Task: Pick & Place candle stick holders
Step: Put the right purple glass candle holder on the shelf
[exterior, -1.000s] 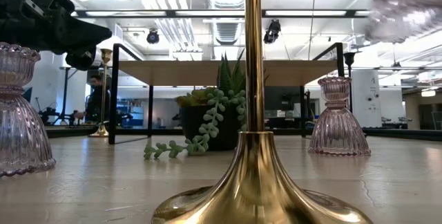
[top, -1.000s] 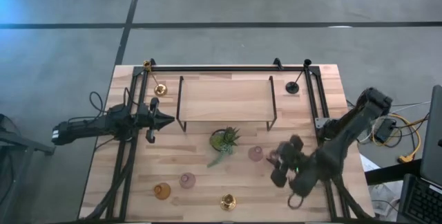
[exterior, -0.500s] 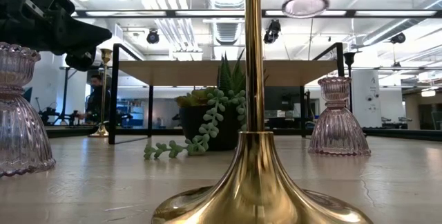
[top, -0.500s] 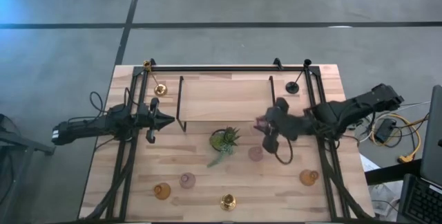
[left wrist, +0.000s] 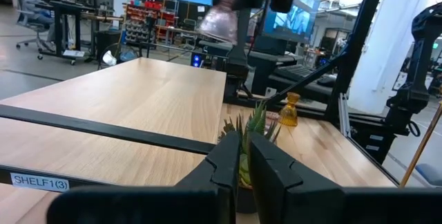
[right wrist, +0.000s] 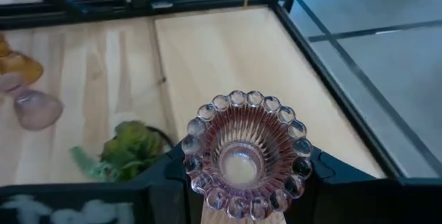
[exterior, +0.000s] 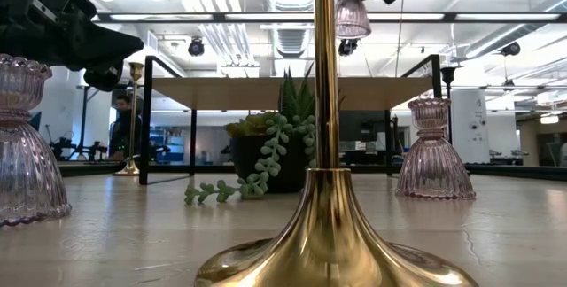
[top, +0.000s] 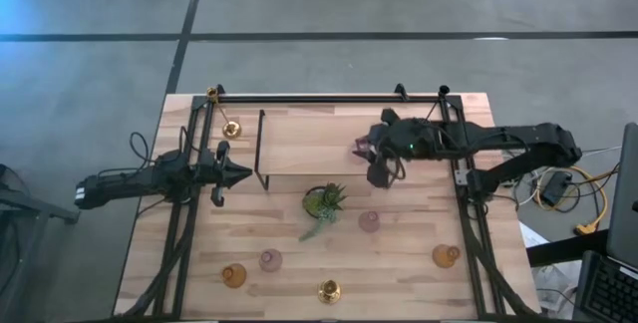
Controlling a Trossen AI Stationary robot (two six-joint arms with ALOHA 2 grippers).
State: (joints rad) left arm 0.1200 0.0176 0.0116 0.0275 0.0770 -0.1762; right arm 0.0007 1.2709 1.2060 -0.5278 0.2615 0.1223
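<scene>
Two dark jointed arms, black cables trailing

Bright, even light all round my table.
Ceiling strips behind me flare white in the low view, and a blue glare bleeds into the overhead corner. The brass stem up close is soft and glinting. Shadows on the table are faint.

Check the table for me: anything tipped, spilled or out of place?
Nothing stands out. The holders on the table stand upright, and the right gripper carries a pink holder over the shelf.
</scene>
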